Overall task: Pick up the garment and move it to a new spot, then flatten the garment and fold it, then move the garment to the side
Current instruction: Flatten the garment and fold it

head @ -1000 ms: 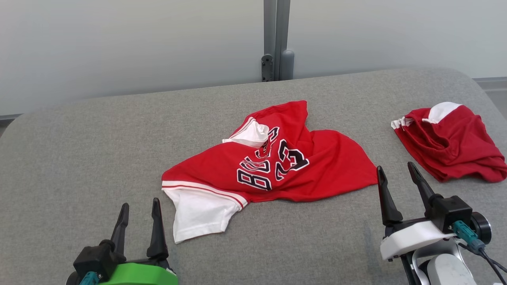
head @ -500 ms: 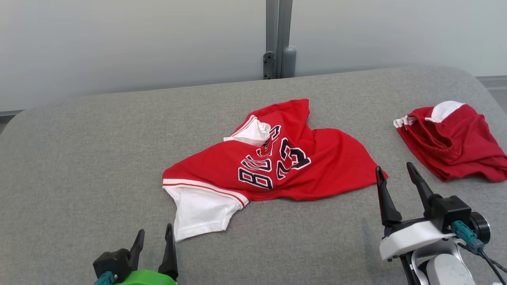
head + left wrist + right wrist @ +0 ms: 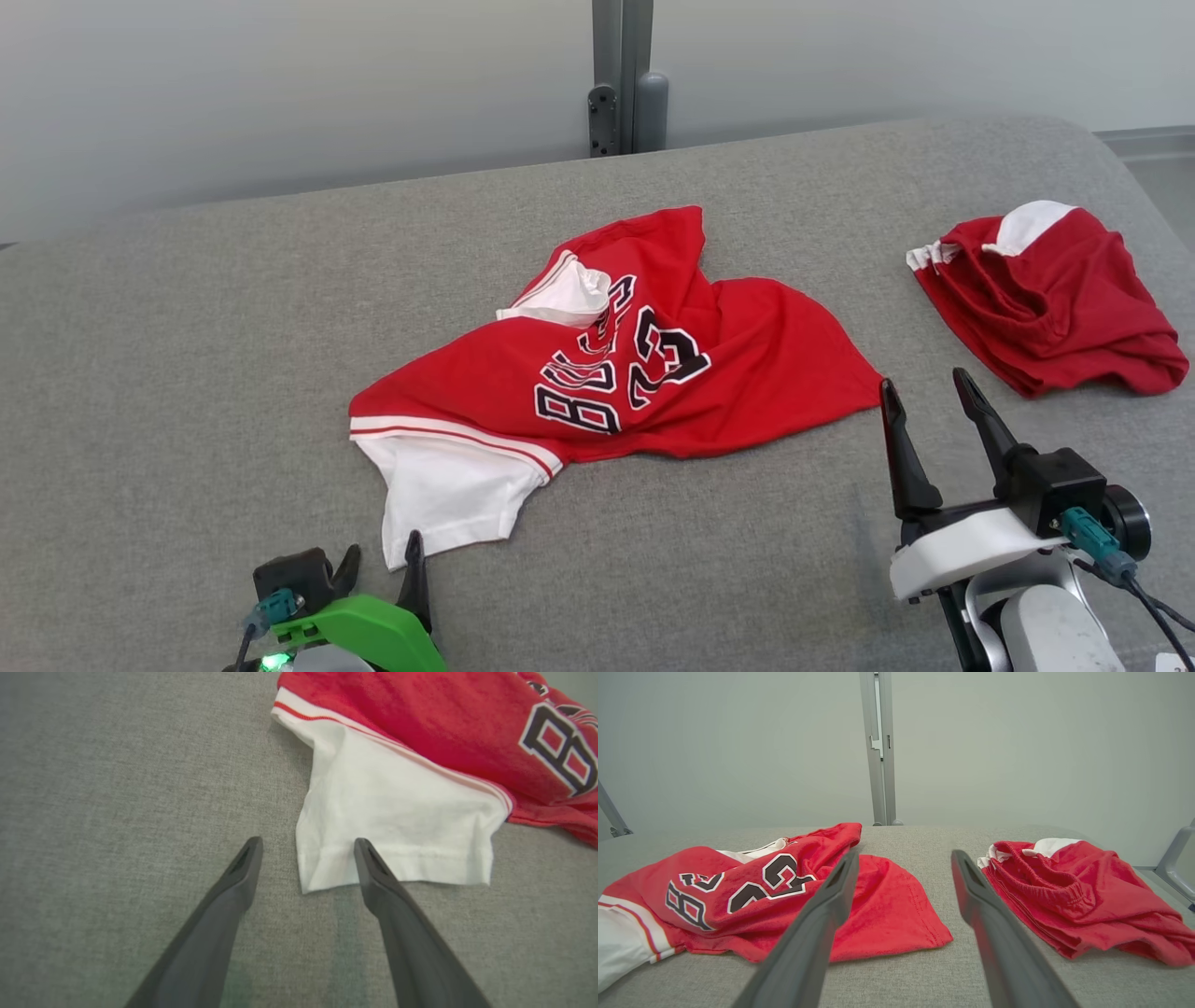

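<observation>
Three views share one jersey [image 3: 747, 373]
Head view looks down from above; left wrist view sits close over its white sleeve [image 3: 397, 812]; right wrist view looks low across it toward the wall [image 3: 738, 742].

A grey, cloth-covered tabletop [image 3: 187, 373] with rounded far corners carries two pieces. A crumpled red jersey [image 3: 766, 373] with a white sleeve and black lettering lies near the middle. Well apart, toward the right edge, lies a bunched red garment [image 3: 1055, 299] with white trim.

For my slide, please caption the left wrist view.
Open left gripper poised at a corner of the white sleeve of the jersey, on a grey surface.
</observation>
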### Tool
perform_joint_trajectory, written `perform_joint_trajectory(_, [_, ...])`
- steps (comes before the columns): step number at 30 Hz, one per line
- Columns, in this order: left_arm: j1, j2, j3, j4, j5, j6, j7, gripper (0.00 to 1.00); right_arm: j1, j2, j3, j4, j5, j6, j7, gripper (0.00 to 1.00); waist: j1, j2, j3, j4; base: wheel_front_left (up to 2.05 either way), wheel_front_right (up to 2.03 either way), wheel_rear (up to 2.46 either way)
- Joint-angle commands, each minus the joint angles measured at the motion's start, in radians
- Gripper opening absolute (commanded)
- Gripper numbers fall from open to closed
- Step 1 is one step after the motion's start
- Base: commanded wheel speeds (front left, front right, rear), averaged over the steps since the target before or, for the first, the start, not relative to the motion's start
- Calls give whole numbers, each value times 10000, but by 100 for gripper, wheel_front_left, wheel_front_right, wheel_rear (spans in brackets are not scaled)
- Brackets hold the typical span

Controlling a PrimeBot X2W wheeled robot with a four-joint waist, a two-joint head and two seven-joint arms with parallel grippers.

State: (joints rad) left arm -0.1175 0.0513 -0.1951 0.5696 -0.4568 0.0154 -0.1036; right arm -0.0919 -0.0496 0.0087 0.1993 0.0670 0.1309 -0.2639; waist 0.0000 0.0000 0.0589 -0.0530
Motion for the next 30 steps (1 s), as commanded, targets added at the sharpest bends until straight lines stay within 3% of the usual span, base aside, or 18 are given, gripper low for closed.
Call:
perform_joint_trajectory(1, [-184, 13, -32, 186, -131, 11, -52, 100, -111, -20, -46, 4, -45, -3, -4, 100, 0, 0, 123, -128, 0, 0, 0])
perform_joint_trajectory(6, [-382, 6, -150, 809, -225, 2, -169, 99, -111, -20, -77, 7, -60, -3, -4, 100, 0, 0, 162, -215, 0, 0, 0])
perform_joint_trajectory(8, [-460, 3, -229, 1025, -289, -39, -219, 56, -102, -20, -91, 25, -79, -3, -4, 100, 0, 0, 156, -225, 0, 0, 0])
perform_joint_trajectory(9, [-502, 2, -282, 1123, -314, -70, -219, 43, -88, -20, -108, 57, -94, -3, -4, 100, 0, 0, 150, -223, 0, 0, 0])
perform_joint_trajectory(11, [-595, -11, -395, 1243, -349, -129, -294, 0, -72, -22, -205, 206, -127, -3, -4, 100, 0, 0, 139, -197, 0, 0, 0])
perform_joint_trajectory(18, [-786, 11, -688, 1049, -733, -308, -883, 0, -464, -20, -1027, 1531, -367, -3, -4, 100, 0, 0, 114, 128, 0, 0, 0])
perform_joint_trajectory(30, [-193, 268, -258, -1164, -646, 79, -1460, 0, -2401, -25, -2154, 4833, -677, -3, 658, 100, 0, 0, 473, 1113, 0, 0, 0])
